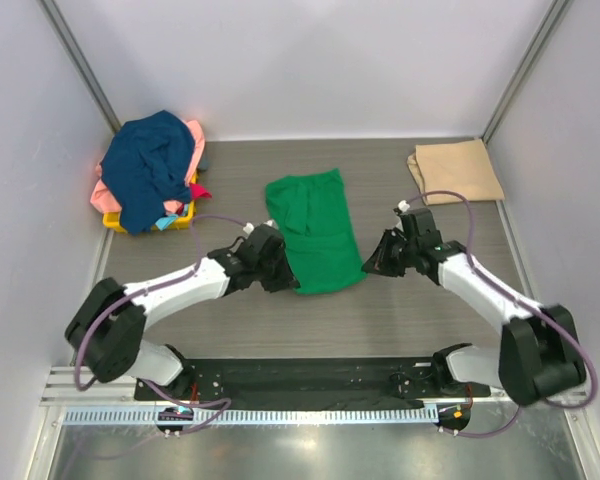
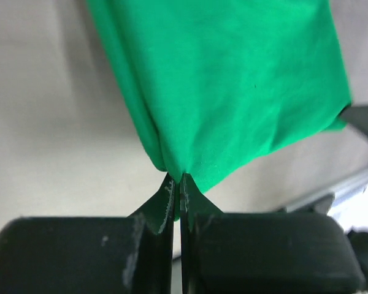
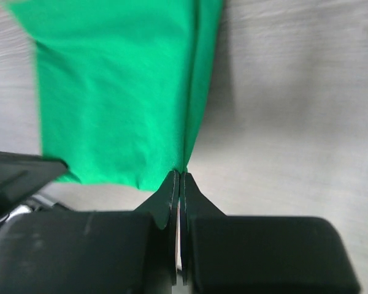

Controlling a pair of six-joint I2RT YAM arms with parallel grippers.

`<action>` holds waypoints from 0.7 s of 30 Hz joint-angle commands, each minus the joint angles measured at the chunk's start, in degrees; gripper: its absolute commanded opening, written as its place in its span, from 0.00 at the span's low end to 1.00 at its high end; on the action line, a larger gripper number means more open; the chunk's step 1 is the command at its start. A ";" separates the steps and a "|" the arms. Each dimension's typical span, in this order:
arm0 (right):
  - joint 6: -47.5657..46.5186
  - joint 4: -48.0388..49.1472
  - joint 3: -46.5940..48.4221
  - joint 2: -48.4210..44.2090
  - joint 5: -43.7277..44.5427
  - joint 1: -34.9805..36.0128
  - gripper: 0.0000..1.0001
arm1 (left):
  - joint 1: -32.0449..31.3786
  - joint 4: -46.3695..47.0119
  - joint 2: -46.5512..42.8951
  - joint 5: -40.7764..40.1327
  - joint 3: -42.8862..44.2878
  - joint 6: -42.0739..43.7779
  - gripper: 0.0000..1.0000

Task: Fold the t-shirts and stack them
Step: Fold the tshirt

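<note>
The green tee (image 1: 313,230) lies in the middle of the table (image 1: 400,320) as a long strip. The left tool (image 2: 176,182) is clamped on its near-left corner and the right tool (image 3: 179,179) on its near-right corner. This looks like the start of the crosswise fold, so both corners should rise together and travel level toward the far edge. There is one green tee and one folded tan tee (image 1: 456,170) at the far-right corner. One heap (image 1: 150,170) sits at the far-left corner, its tees uncountable.
</note>
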 commanded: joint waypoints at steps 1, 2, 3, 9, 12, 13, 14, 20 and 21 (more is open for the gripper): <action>1.01 -7.24 -1.92 -9.19 0.46 0.52 0.01 | -5.09 -7.24 -7.30 -5.66 -1.75 -5.14 0.00; 1.27 -8.82 -2.44 -13.74 0.64 0.70 0.01 | -6.59 -8.48 -8.89 -7.33 -2.10 -7.24 0.00; 1.54 -12.40 -3.06 -16.40 0.90 1.05 0.01 | -9.82 -9.53 -11.95 -8.65 -2.28 -8.31 0.00; 4.44 -25.51 -0.70 -31.96 3.89 2.63 0.01 | -20.82 -19.73 -19.53 -15.16 -0.18 -17.09 0.00; 4.70 -29.21 2.20 -34.43 4.15 2.72 0.01 | -23.04 -23.77 -21.29 -16.05 1.92 -19.12 0.00; 4.53 -29.66 2.90 -34.44 4.33 2.72 0.01 | -23.13 -24.39 -21.64 -16.49 2.46 -19.13 0.00; 4.44 -29.93 3.78 -34.27 4.59 2.72 0.01 | -23.13 -25.87 -21.74 -17.01 2.90 -19.22 0.00; 1.63 -29.23 10.29 -26.38 7.58 2.72 0.01 | -20.94 -33.27 -20.42 -24.13 9.40 -16.76 0.00; 1.28 -28.18 11.95 -25.14 7.93 2.72 0.01 | -20.15 -33.71 -20.24 -24.14 10.71 -16.15 0.00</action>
